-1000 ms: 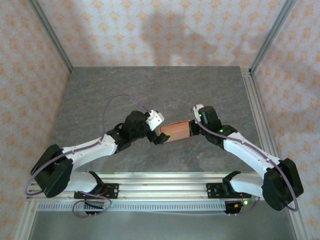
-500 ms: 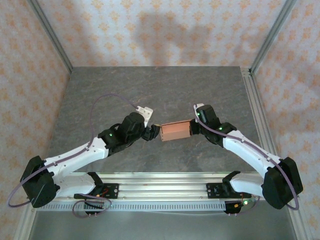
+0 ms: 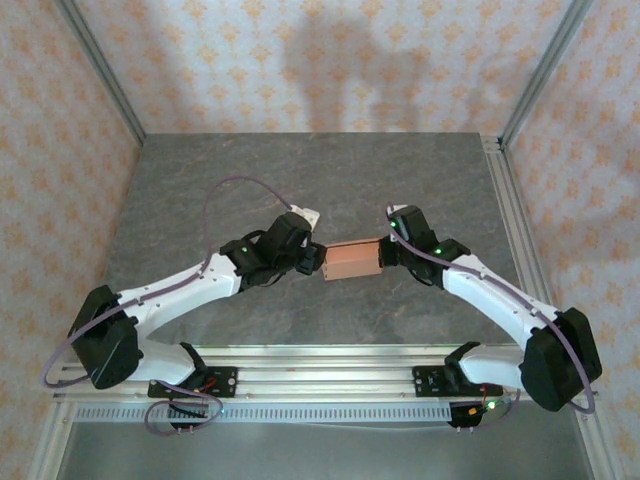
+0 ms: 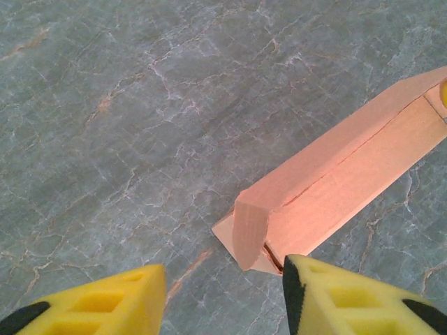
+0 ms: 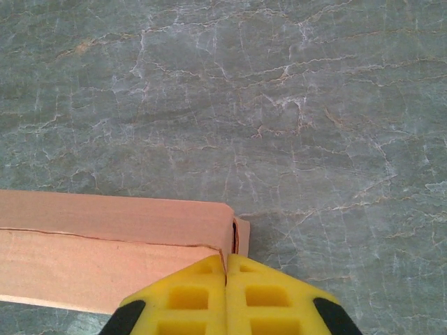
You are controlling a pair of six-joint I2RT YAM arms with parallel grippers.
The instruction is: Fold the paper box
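Observation:
The paper box point(image 3: 352, 260) is a salmon-orange flat rectangular box held above the grey table between both arms. My right gripper point(image 3: 386, 251) holds its right end. In the right wrist view the yellow pads point(image 5: 188, 296) are pinched together on a thin card edge at the box's corner point(image 5: 105, 244). My left gripper point(image 3: 316, 259) sits at the box's left end. In the left wrist view its gripper point(image 4: 223, 279) stands open, and the box's rounded end flap point(image 4: 250, 227) lies just ahead of the gap. The right pad point(image 4: 335, 296) is close against the box's near corner.
The grey marbled table point(image 3: 300, 180) spreads wide behind the box. An aluminium rail point(image 3: 515, 210) runs along its right side and another rail point(image 3: 320, 362) along the near edge. Patterned walls close in the back and sides.
My left arm has swung forward to the box's left end and its jaws have narrowed. The box has stayed in about the same place. The right gripper has kept its grip.

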